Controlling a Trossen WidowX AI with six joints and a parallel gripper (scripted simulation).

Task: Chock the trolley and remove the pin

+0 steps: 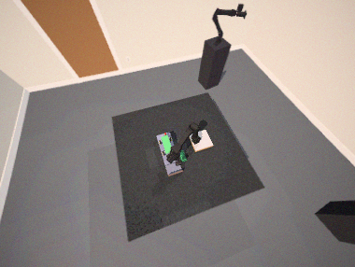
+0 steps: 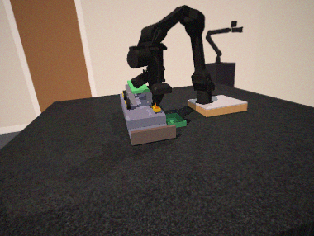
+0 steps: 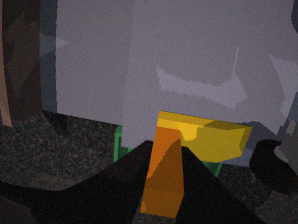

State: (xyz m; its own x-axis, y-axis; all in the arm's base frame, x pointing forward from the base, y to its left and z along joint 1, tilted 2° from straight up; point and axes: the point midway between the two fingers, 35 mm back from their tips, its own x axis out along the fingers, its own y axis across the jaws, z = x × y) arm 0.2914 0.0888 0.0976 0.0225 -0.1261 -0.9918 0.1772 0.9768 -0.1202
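Step in hand: placing chock (image 3: 202, 139). Jaws clenched on its orange handle (image 3: 164, 169), gripper (image 2: 157, 104) low over ramp (image 2: 142, 117), chock just downhill of trolley (image 2: 135, 96). Next, I judge: seat it snug vs a wheel, w/o nudging trolley. Arm arched over from its base, wrist pointing down. Pin not made out.

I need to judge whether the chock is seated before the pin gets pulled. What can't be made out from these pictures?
- Chock to wheel contact: the wrist view shows a wheel only at its right edge; in the exterior view the hand, shut on the orange handle, covers that spot.
- Stop pin: top view too small, a mere red speck; arm blocks it in the exterior view.
- Green tray: partly hidden behind the ramp in the exterior view.
- Trolley wheels: blurred, partly behind the arm.
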